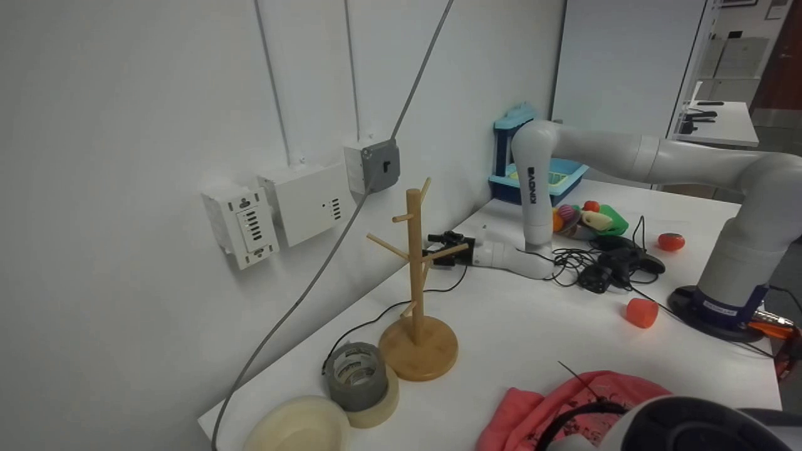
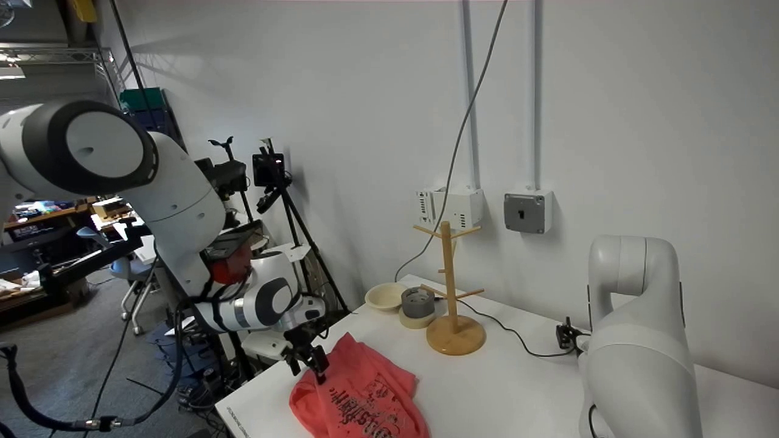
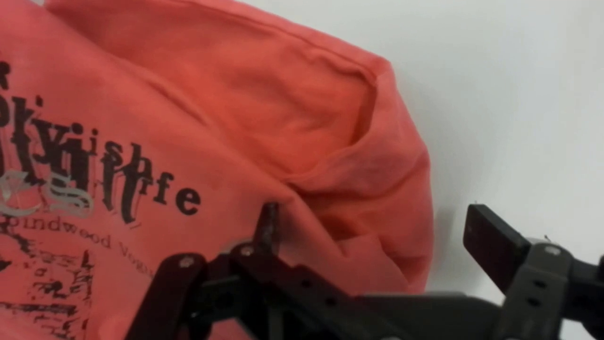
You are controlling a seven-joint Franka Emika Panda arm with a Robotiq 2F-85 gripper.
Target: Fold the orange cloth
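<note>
- The tool (image 3: 377, 229) stood spread, pinching nothing; in the wrist view one finger was over the cloth (image 3: 212, 156) and the opposite one over bare tabletop (image 3: 509, 118).
- Between its fingers, then, lay the cloth's rumpled edge; whether either fingertip touched fabric or tabletop, I could not tell.
- The step in hand looked like the first grasp, lining up on that edge so a fold could start.
- The next move, as I judged it, called for going down if there was a gap, closing on a good bite of the edge, lifting it, carrying it back across the lettering and letting go.
- The rest of the cloth spread out to one side of the tool, print up and wrinkled, with a flap lying loose close by; no neat fold showed, so the job seemed near its start.
- Farther from the tool, past the cloth, were the bowl (image 2: 384, 296), tape (image 2: 418, 303) and stand (image 2: 450, 292), probably out of a short fold's way.
- Farthest off, beyond the stand, was a white arm (image 2: 642, 353).
</note>
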